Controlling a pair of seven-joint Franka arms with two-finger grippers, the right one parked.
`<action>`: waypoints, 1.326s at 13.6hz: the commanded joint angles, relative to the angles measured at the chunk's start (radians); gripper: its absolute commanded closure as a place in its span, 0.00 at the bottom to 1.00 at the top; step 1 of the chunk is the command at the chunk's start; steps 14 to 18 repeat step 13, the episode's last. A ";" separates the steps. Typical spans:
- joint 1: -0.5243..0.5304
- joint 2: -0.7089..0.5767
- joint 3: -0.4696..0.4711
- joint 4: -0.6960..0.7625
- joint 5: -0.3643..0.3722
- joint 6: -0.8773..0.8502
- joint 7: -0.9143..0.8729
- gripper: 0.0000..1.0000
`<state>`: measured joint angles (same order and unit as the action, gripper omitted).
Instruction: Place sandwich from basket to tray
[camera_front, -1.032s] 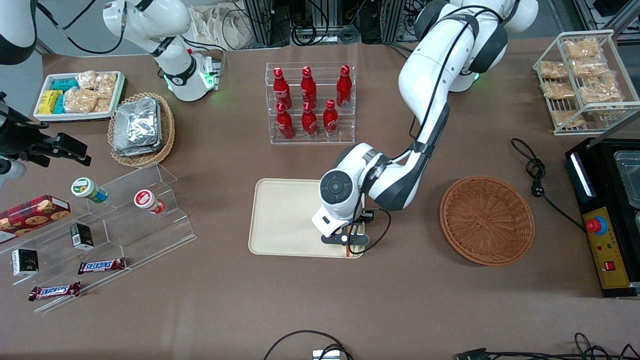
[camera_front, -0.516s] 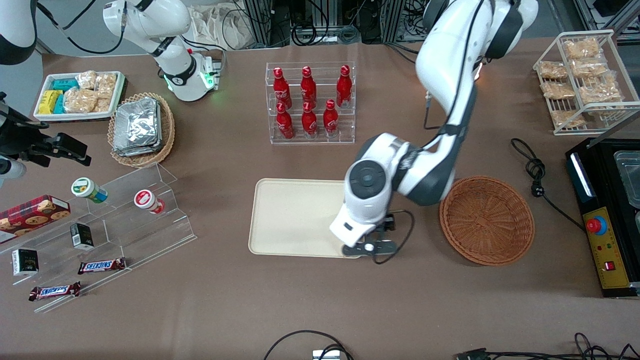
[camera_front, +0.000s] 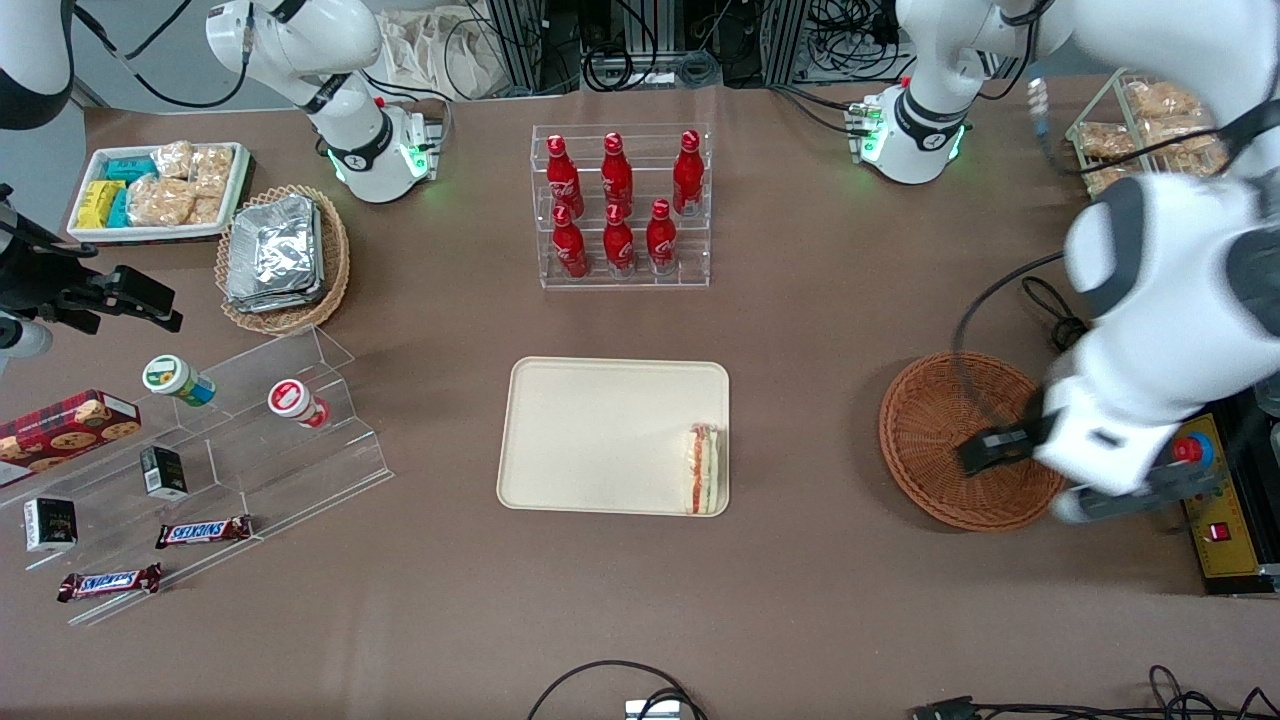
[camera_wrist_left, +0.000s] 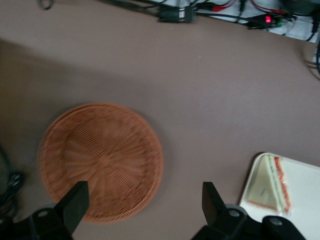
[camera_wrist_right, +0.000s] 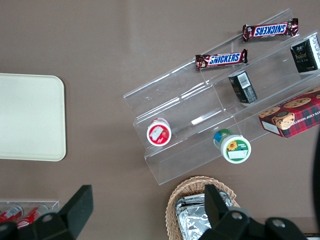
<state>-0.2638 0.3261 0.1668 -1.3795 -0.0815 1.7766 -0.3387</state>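
Observation:
The sandwich lies on the cream tray, in the corner nearest the front camera toward the working arm's end. Nothing lies in the reddish-brown wicker basket, which sits beside the tray toward the working arm's end. My gripper hangs high above the basket's rim, well away from the sandwich. It is open, its fingers spread wide with nothing between them.
A clear rack of red bottles stands farther from the front camera than the tray. A black control box with a red button and a power cable lie beside the basket. An acrylic stepped shelf sits toward the parked arm's end.
The arm has swung from the tray's corner up and across to above the basket. The sandwich, hidden under the hand before, now lies uncovered on the tray.

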 joint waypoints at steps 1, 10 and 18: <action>0.118 -0.194 -0.140 -0.179 0.011 -0.051 -0.003 0.00; 0.334 -0.480 -0.360 -0.438 0.095 -0.089 0.064 0.00; 0.334 -0.478 -0.360 -0.435 0.105 -0.100 0.086 0.00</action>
